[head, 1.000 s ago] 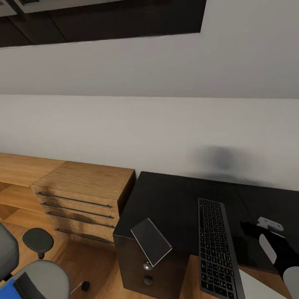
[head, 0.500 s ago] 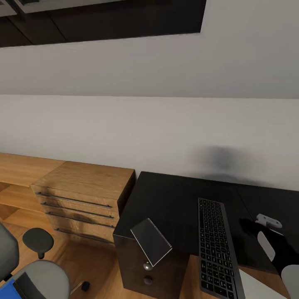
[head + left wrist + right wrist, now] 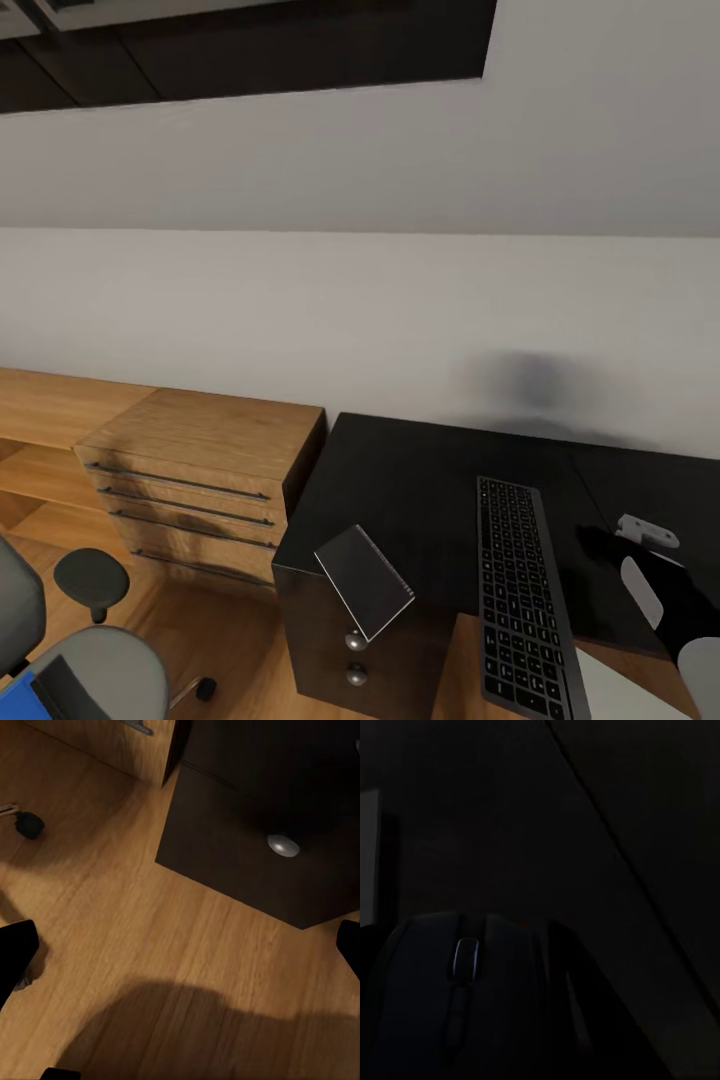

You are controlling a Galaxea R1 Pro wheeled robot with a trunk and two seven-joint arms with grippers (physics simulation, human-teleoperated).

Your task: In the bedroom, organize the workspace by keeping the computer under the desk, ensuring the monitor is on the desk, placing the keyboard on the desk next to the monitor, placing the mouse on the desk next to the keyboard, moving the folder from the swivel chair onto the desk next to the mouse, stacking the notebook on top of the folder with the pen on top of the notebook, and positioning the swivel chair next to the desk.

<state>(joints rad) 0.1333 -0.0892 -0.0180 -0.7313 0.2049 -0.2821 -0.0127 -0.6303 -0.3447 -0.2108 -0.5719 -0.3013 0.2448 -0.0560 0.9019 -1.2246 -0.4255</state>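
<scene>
The right gripper (image 3: pixel 610 548) rested on the desk (image 3: pixel 420 480) beside the keyboard (image 3: pixel 520 600), closed around the mouse (image 3: pixel 465 1005). The left gripper (image 3: pixel 180 945) hung spread over the floor. The notebook (image 3: pixel 365 580) overhung the desk's edge.

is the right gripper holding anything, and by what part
Apparently the mouse: it sits close in the right wrist view, over the dark desk. Too dark to tell which part the fingers grip.

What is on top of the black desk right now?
On the desk lie the keyboard and the grey notebook, overhanging its front edge. The right tool covers part of the top; the right wrist view shows the mouse.
</scene>
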